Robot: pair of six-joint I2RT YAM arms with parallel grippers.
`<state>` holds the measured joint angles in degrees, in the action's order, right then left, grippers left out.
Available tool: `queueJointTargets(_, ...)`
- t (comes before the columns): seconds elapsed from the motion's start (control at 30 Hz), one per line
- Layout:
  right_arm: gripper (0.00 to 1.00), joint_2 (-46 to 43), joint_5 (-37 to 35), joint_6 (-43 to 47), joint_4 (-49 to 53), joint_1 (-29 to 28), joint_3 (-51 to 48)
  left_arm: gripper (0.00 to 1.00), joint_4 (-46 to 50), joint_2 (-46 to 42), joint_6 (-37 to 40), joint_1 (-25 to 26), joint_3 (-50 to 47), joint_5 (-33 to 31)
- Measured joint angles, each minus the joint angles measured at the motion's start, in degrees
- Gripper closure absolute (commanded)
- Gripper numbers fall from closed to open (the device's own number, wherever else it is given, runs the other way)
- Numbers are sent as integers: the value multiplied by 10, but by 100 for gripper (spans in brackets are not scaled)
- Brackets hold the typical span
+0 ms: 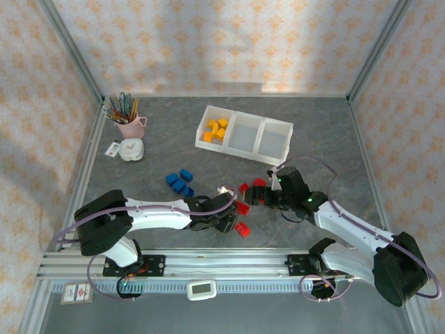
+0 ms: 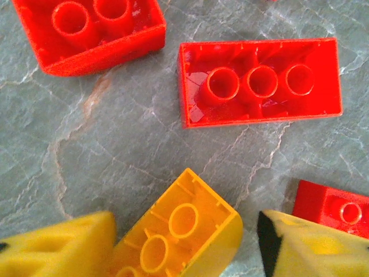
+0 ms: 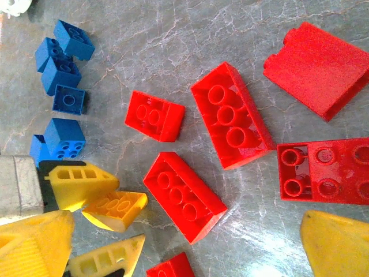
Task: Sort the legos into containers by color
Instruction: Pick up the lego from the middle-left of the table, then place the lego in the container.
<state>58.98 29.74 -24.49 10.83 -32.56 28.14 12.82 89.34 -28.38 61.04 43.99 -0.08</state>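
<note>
Left gripper (image 2: 187,225): jaws apart, straddling a yellow-orange lego (image 2: 179,236). One fingertip (image 2: 69,248) touches it; the other stands just clear. Right gripper (image 3: 187,225): jaws wide apart, empty, over the red legos (image 3: 230,115).

The yellow-orange lego lies hollow side up on the table (image 2: 86,156) at near centre, well apart from the containers (image 1: 247,113) at the far side. Its long axis runs diagonally across the jaw gap, rounded edge toward the clear finger.

Judgement: square the wrist to the long sides before closing, or the piece may twist out.

Red legos (image 1: 243,207) crowd the worktop (image 1: 327,146) between left gripper (image 1: 226,223) and right gripper (image 1: 259,197); blue legos (image 1: 179,181) flank left; open worktop before the containers (image 1: 240,153)
</note>
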Motion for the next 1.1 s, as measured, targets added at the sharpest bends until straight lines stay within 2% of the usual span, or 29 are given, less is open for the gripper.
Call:
queueJointTargets(0.1,0,0,3,0,-2,0,0,48,-3,5,-1,0,-3,-4)
queueJointTargets(0.6,0,4,3,0,-7,2,0,74,1,-13,-16,0,-17,-28)
queueJointTargets(0.87,0,4,3,3,-6,2,5,83,7,-76,-33,-8,-33,-38)
queueJointTargets(1.1,0,11,14,5,-6,2,37,84,8,-152,-42,-63,-33,-47)
